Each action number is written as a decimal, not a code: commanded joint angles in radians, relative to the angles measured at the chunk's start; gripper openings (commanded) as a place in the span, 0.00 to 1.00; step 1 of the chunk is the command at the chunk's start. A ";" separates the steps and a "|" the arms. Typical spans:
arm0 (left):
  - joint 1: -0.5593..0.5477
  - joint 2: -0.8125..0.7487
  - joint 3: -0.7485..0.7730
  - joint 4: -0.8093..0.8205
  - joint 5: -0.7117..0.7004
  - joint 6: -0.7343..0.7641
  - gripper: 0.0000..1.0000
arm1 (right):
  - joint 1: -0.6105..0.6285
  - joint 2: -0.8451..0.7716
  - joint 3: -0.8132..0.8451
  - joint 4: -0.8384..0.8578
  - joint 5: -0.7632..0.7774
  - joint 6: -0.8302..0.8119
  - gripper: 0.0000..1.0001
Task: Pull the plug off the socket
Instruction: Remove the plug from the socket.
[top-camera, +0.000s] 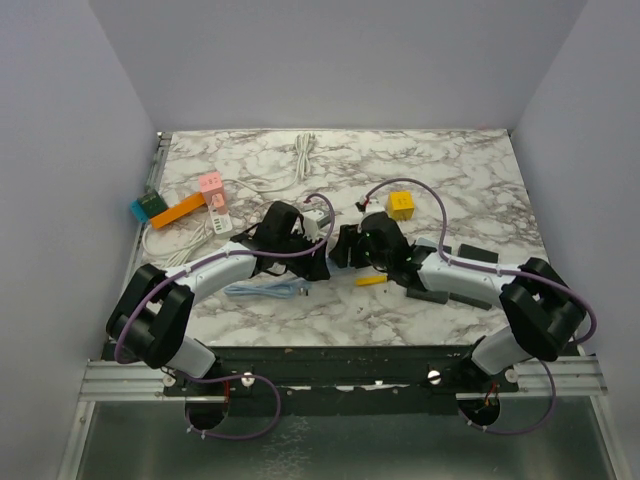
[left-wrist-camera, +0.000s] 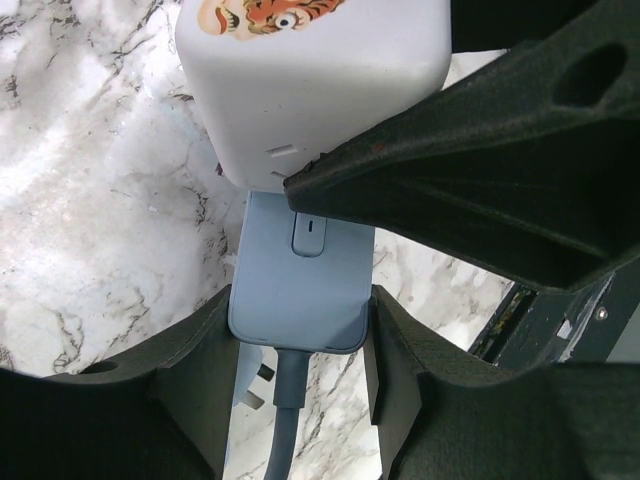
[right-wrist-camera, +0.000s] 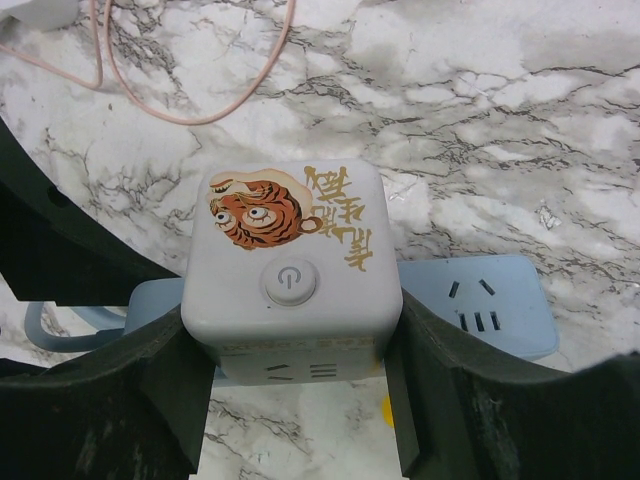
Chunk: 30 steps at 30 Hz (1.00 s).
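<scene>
Two sets of jaws meet at the middle of the worktop (top-camera: 450, 170) — the right pair pinches the white tiger-marked plug (right-wrist-camera: 290, 270) by its sides, seated on the blue socket strip (left-wrist-camera: 300, 290), whose cord end the left pair pinches.

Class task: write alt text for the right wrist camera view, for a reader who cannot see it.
The right claw grips a white cube adapter, tiger sticker and power button on top, seated on a pale blue power strip. They are held above a marble table; a pink cable loops at upper left.
</scene>
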 joint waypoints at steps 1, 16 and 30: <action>0.004 0.001 -0.002 -0.025 -0.004 0.008 0.00 | -0.061 0.023 0.056 -0.106 -0.034 -0.013 0.00; 0.010 0.017 0.005 -0.031 -0.018 -0.009 0.00 | 0.022 -0.044 -0.036 0.008 0.081 -0.004 0.00; 0.030 0.021 0.005 -0.031 -0.003 -0.022 0.00 | 0.179 -0.084 -0.114 0.132 0.255 -0.061 0.00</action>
